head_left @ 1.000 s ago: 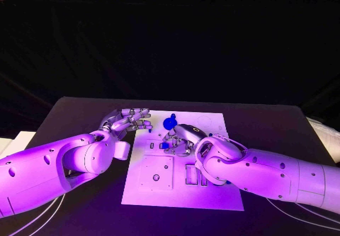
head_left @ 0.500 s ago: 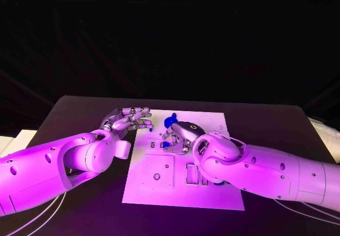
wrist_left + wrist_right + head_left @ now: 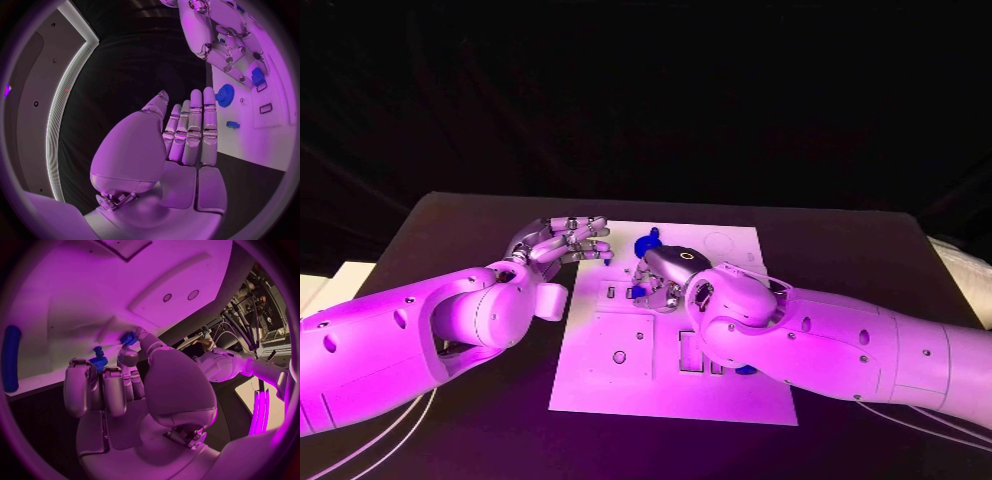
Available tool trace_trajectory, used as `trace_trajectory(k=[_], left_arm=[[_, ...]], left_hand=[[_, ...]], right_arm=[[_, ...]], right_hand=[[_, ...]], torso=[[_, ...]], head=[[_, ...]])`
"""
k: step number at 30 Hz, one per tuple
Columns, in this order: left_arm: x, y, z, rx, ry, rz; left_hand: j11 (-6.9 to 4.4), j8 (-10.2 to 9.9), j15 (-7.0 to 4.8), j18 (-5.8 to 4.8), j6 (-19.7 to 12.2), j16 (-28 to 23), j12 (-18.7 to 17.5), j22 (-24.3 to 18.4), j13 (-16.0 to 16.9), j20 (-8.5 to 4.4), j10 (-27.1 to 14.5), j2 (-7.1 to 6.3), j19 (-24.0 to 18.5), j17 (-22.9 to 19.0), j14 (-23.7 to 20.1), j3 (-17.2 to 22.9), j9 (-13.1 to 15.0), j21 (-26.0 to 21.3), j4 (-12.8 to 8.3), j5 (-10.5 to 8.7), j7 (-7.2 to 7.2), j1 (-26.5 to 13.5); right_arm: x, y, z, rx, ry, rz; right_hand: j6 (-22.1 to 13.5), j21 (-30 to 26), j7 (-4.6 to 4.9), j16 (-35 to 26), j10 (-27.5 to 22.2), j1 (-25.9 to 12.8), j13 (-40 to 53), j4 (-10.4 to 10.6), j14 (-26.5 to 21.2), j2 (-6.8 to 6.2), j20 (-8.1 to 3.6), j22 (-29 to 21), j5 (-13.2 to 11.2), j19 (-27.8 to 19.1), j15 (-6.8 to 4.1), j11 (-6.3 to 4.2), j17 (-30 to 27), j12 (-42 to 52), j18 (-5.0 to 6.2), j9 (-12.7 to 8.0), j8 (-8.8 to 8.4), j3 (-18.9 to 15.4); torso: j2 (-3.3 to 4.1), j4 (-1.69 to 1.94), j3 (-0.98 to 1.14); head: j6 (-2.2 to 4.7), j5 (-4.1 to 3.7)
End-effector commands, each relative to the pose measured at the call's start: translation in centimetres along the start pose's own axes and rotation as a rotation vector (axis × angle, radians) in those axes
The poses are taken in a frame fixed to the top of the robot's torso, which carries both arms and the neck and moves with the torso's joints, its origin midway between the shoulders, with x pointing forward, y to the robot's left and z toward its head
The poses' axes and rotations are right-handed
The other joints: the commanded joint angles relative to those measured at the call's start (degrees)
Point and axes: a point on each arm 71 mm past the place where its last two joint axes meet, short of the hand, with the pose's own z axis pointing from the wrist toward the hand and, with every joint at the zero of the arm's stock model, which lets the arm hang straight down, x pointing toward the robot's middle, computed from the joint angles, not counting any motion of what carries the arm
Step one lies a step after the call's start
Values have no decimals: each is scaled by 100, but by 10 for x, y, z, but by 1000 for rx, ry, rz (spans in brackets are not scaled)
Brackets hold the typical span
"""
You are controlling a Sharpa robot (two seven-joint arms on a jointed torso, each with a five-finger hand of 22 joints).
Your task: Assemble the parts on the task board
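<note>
Task board (image 3: 668,385): white plate in the middle of the black tabletop (image 3: 444,225), both hands working at its far half.
Small blue part (image 3: 633,291): held low over the board's middle, just under the right hand; the right wrist view shows it (image 3: 128,338) pinched at the fingertips, against or just above the white surface — which of the two cannot be told.
Blue gear (image 3: 645,244): stands at the board's far edge, between the two hands; the left wrist view shows it (image 3: 224,94) just beyond the left fingertips, apart from them.
Other parts: a small blue piece (image 3: 232,124) lies on the board near the gear; a long blue bar (image 3: 10,358) lies further off on the plate.
Right hand (image 3: 668,275): palm down over the board, fingers (image 3: 112,385) curled in narrow, thumb and one finger closed on the small blue part.
Left hand (image 3: 565,243): hovers at the board's far left corner, fingers (image 3: 194,125) straight and side by side, holding nothing.
Step in hand: seating the pinched part into its place, by the look of it.
Risk — misalignment: the blue part partly hides the seat from the head view, so the part may meet the board tilted and jam.
Risk — slip: the grip is a slight fingertip pinch; a downward push could twist the part loose.
Risk — neighbours: the gear stands near the right hand, and a sideways shift could knock it.
</note>
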Motion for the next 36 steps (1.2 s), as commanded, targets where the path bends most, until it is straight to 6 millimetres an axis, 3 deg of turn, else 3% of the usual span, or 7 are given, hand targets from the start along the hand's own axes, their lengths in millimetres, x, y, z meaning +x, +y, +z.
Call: trace_trajectory(k=[1, 12, 18, 36], left_arm=[[2, 0, 0, 3, 19, -8], [2, 0, 0, 1, 19, -8], [2, 0, 0, 0, 18, -8], [2, 0, 0, -7, 16, -7]], left_hand=[[25, -18, 14, 74, 1, -35, -6, 8, -8, -7, 13, -5, -30, 8, -46, -7, 9, 30, -37, -33, 20, -18], [25, -18, 14, 74, 1, -35, -6, 8, -8, -7, 13, -5, -30, 8, -46, -7, 9, 30, -37, -33, 20, -18], [25, -18, 14, 74, 1, -35, -6, 8, -8, -7, 13, -5, -30, 8, -46, -7, 9, 30, -37, -33, 20, -18], [25, -21, 14, 74, 1, -46, -15, 20, -8, -6, 15, -5, -43, 27, -50, -2, 9, 39, -54, -33, 19, -19]], right_arm=[[2, -1, 1, 24, 28, -45], [4, -1, 2, 27, 60, -56], [6, -2, 2, 37, 87, -76], [12, -4, 3, 55, 194, -99]], right_hand=[[59, 37, -5, 25, 45, -16, 20, 26, 480, 66, -19, 8, 35, 38, 2, -12, 888, 58, -37, 9, 34, -3], [206, 48, -45, 35, 92, 45, 124, 52, 483, 155, -38, 27, 40, 45, -25, -47, 903, 189, -39, 29, 99, 30], [290, 55, -74, 40, 91, 139, 148, 37, 484, 233, -59, 41, -101, 49, -48, -74, 911, 218, -42, 36, 127, 108], [334, 46, -84, 35, 77, -10, 148, 173, 482, 204, -74, 30, -178, 36, -57, -78, 904, 216, -40, 31, 119, 75]], torso=[[-1, 3, 1], [0, -7, 6], [0, -4, 9], [-3, -1, 2]], head=[[-10, 3], [-30, 17], [-42, 10], [-51, 3]])
